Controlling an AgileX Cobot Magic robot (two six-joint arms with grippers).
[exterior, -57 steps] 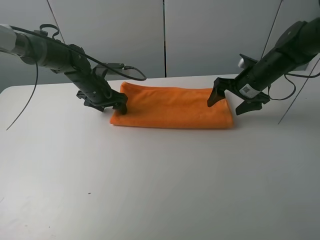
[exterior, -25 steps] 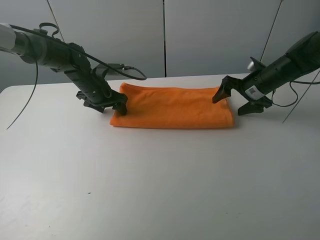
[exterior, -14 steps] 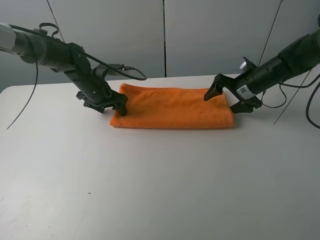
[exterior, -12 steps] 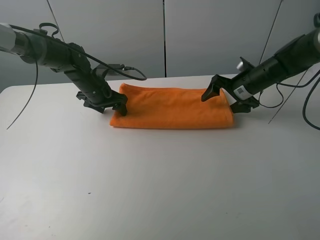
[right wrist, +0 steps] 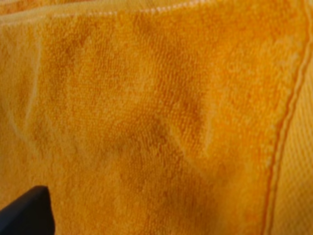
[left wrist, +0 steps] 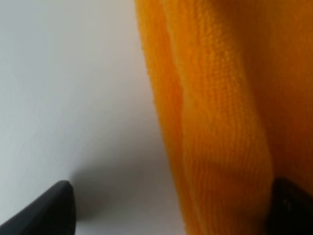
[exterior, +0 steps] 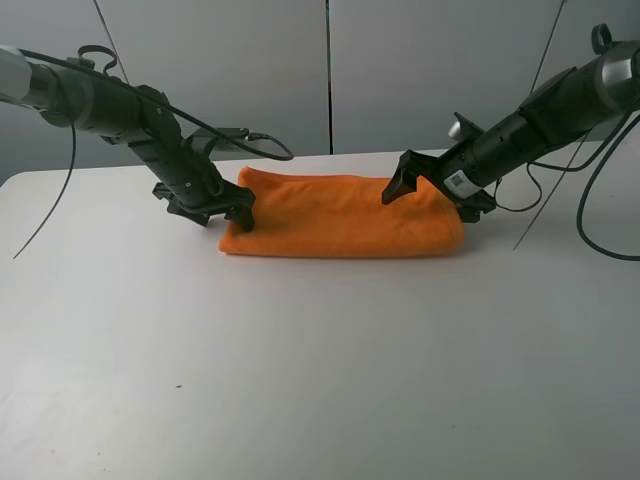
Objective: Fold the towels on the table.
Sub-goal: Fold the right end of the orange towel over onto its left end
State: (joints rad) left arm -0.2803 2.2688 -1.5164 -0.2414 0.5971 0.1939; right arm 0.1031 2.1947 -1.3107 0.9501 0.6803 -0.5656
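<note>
The bright orange towel [exterior: 340,215] lies folded into a long strip on the white table [exterior: 320,370], towards the back. My left gripper [exterior: 215,212] is open at the towel's left end. In the left wrist view its two fingertips [left wrist: 49,210] stand wide apart on either side of the towel's folded edge [left wrist: 215,147]. My right gripper [exterior: 432,205] is open low over the towel's right end, with one finger over the cloth and the other past the end. The right wrist view is filled with the towel [right wrist: 146,112], its woven band [right wrist: 281,122] and one fingertip [right wrist: 24,213].
Black cables [exterior: 265,140] hang behind the left arm, and thin cables [exterior: 590,200] trail from the right arm over the table's back right. A grey panelled wall [exterior: 330,70] stands behind the table.
My right gripper has swung left, from beside the towel's right end to over it, staying open. The left gripper has not moved, but the towel's right end has shifted slightly left.
</note>
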